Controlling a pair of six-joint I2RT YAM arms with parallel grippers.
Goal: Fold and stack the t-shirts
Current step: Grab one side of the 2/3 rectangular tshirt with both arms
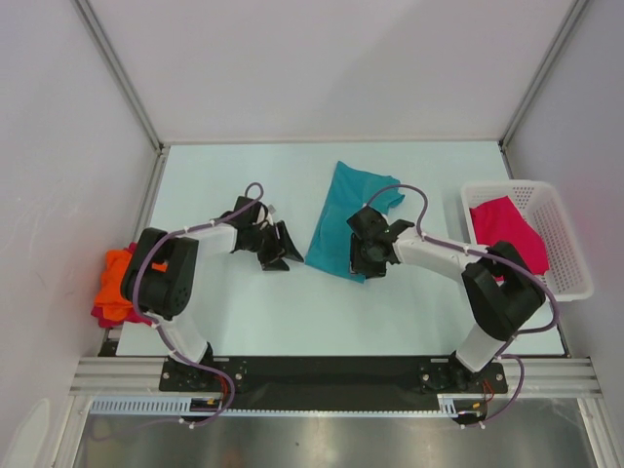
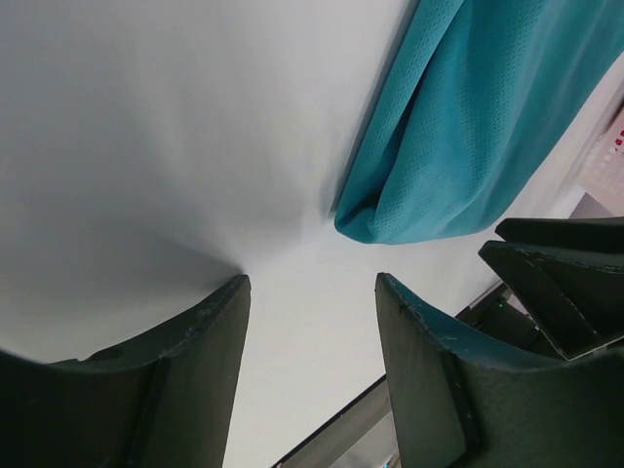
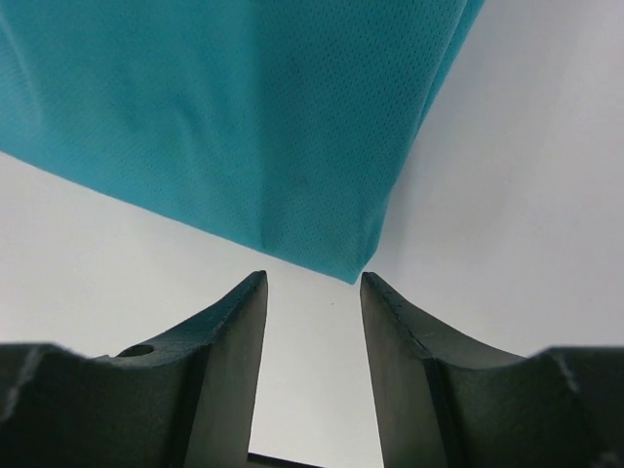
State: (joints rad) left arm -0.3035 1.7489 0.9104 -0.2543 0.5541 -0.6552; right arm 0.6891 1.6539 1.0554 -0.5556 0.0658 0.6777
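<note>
**Teal shirt mid-tabletop, both hands spread and holding nothing**

I'm looking down on a pale, matte tabletop (image 1: pixel 244 322) boxed in by plain white wall panels (image 1: pixel 341 68) with metal posts at the corners. A metal rail (image 1: pixel 331 375) along the near edge carries the two arm bases.

I place everything against the teal shirt (image 1: pixel 336 219). It lies about mid-tabletop as a long folded strip, running from far right to near left.

To its right, against the tabletop's edge, stands the one container, a white lattice basket (image 1: pixel 573 255). It holds a bunched pink shirt (image 1: pixel 507 229) and nothing else that I can make out.

Far to the left of the teal shirt, at the tabletop's edge, an orange shirt (image 1: pixel 115 278) sits on a dark red shirt (image 1: pixel 102 314). Both are partly hidden by the left arm.

The left hand (image 2: pixel 310 283) is just left of the teal shirt over bare tabletop, fingers spread, nothing between them. The right hand (image 3: pixel 313 278) sits at the teal shirt's near corner, also spread. The cloth's tip is just ahead of its fingers, not between them.

My count: four shirts, one basket, two hands.
</note>
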